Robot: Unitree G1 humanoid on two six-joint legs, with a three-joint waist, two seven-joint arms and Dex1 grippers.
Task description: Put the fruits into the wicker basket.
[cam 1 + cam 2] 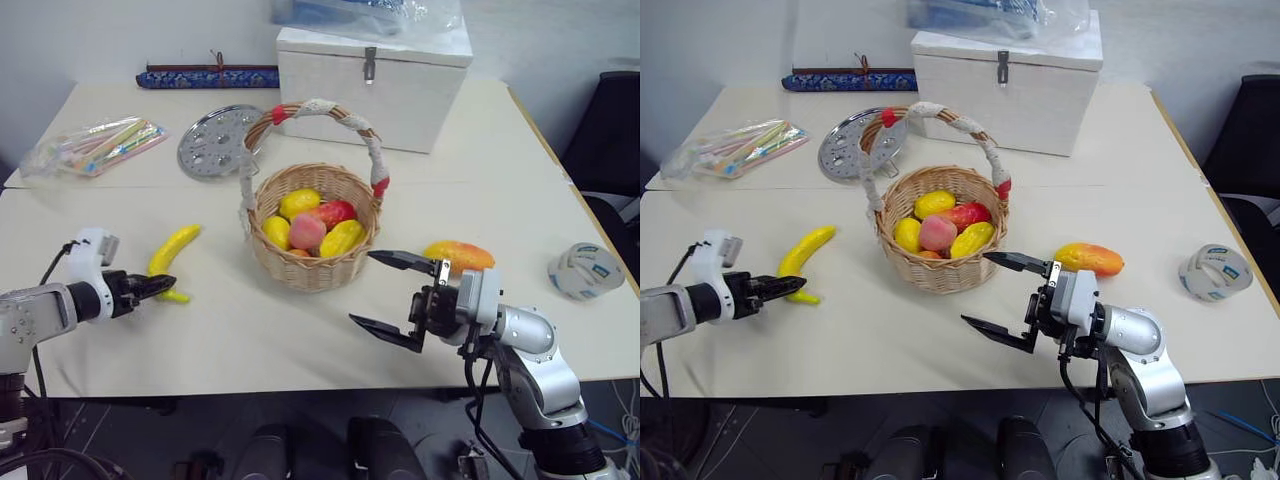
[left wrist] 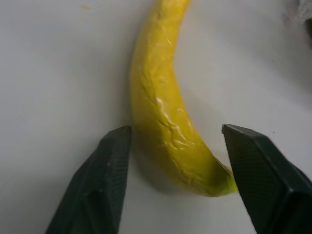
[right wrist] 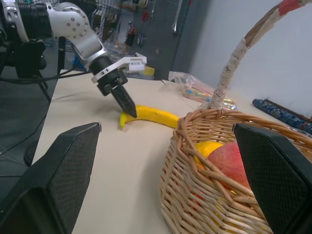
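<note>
Head views: round tan woven wicker basket [image 1: 314, 240] near the middle of the cream table [image 1: 250, 330], already holding several yellow and red fruits, arched cloth-wrapped handle upright. Curved yellow banana [image 1: 172, 256] flat on the table left of the basket, well apart from it, with bare tabletop between. Oval orange-red mango [image 1: 459, 255] on the table right of the basket, near but not touching. Grey tape ring [image 1: 584, 270] close to the table's right edge. White box with a metal latch [image 1: 372, 82] behind the basket; round perforated metal disc [image 1: 216, 140] and clear bag of coloured sticks [image 1: 96, 146] toward the far left. Wide open strip of tabletop along the near edge in front of the basket.

Left gripper [image 1: 160, 285] low at the banana's near end, pointing right and down. Right gripper [image 1: 390, 296] held above the table in front of the basket, pointing left, 2 fingers spread wide with nothing between.

Left wrist view: 2 black fingers [image 2: 100, 180] astride the banana's near tip, partly spread, gaps visible on both sides, not yet pinching.

Right wrist view: spread fingers [image 3: 58, 170] framing the basket's woven wall, banana and left gripper beyond.
</note>
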